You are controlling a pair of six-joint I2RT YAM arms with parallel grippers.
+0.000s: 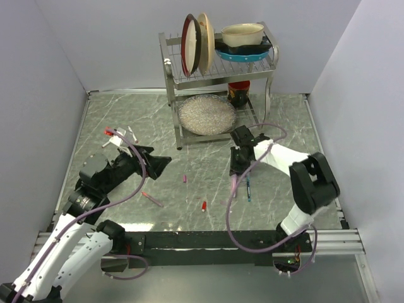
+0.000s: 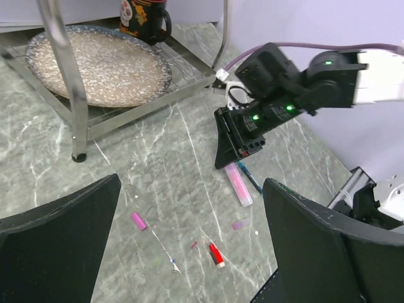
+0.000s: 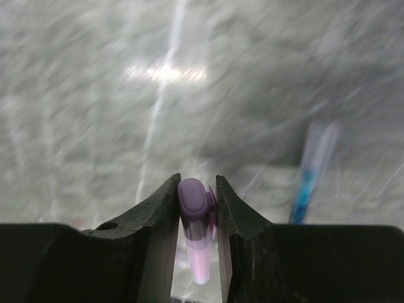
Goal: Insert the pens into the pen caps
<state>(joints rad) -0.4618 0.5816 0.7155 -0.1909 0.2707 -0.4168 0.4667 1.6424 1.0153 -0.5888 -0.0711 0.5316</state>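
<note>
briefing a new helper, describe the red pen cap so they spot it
From the dish rack, come straight down the marble table toward its near edge. The red cap lies there, about midway across. It is red and stubby; the magenta cap lies farther back.

The left arm reaches from the near-left corner toward the middle of the bench, forearm high. Its left gripper [image 1: 159,161] is held off the surface with the jaws spread wide. The right arm bends up from the near-right corner with a raised elbow, and the right gripper [image 1: 237,169] points down mid-bench, its fingers [image 3: 161,214] clamped on a pink pen [image 3: 196,202].
</note>
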